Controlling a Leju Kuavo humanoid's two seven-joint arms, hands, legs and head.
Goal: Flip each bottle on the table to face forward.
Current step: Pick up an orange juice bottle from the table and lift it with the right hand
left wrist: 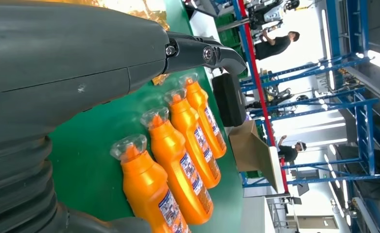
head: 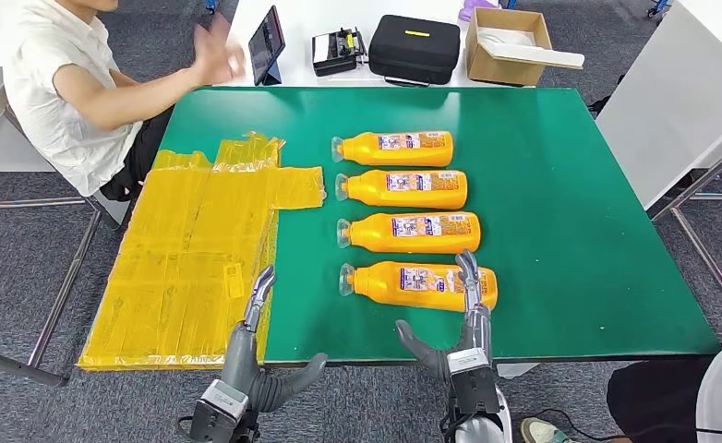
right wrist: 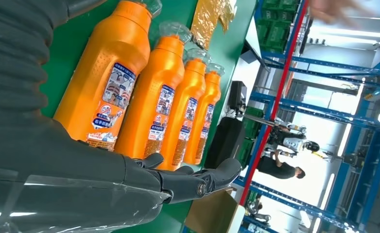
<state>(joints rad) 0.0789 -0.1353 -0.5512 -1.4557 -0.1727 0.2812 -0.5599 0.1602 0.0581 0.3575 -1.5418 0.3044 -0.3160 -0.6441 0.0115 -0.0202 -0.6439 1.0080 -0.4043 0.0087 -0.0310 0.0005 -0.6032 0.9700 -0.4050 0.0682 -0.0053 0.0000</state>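
Four bottles in column on table.

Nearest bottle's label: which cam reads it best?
Right wrist view: the nearest bottle is close, its label facing the camera. Head view shows it small, behind the right hand; left wrist view catches it obliquely.

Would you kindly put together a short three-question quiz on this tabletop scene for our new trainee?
1. True or false: the orange bottles on the green table stand upright.
2. Which hand reaches over the base end of the nearest bottle? A) left hand B) right hand C) the person's hand
3. Fill in: beside the bottles, towards the robot's left, lie flat sheets of ____ packaging.

Key: 1 false, they lie on their sides in a row of four. 2 B. 3 yellow.
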